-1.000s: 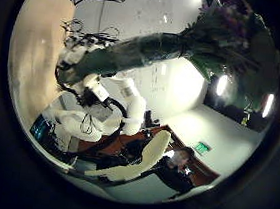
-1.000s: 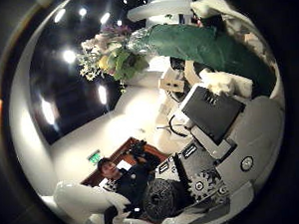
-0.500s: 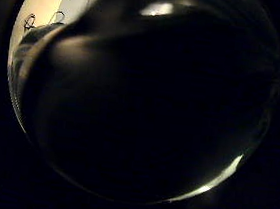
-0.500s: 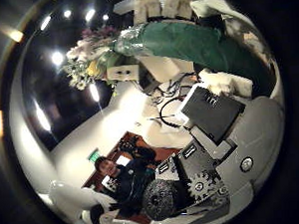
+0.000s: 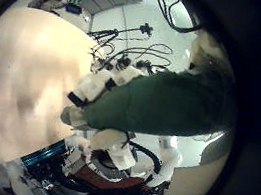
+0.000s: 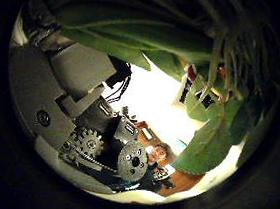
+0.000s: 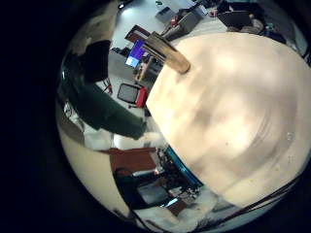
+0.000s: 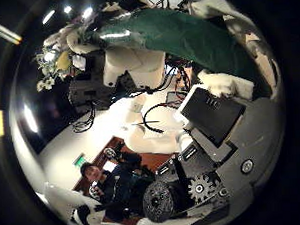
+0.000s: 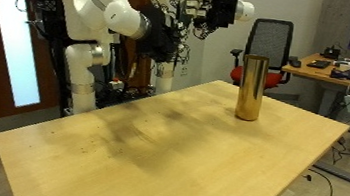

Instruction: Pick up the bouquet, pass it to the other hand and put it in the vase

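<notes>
Leaves now fill the left thumb side view, dark a moment ago. The right hand (image 8: 225, 119) clamps the dark-wrapped flower bouquet (image 8: 177, 36) beside the left hand (image 6: 70, 97), whose grip I cannot tell, well apart from the tall golden cylinder vase (image 9: 250, 87).

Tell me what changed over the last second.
The left hand closed in on the bouquet: a second ago its palm view saw it at a distance, now leaves and stems fill that view. I cannot tell whether its fingers have closed. The right hand stayed clamped on the green wrap. The vase stands on the table.
</notes>
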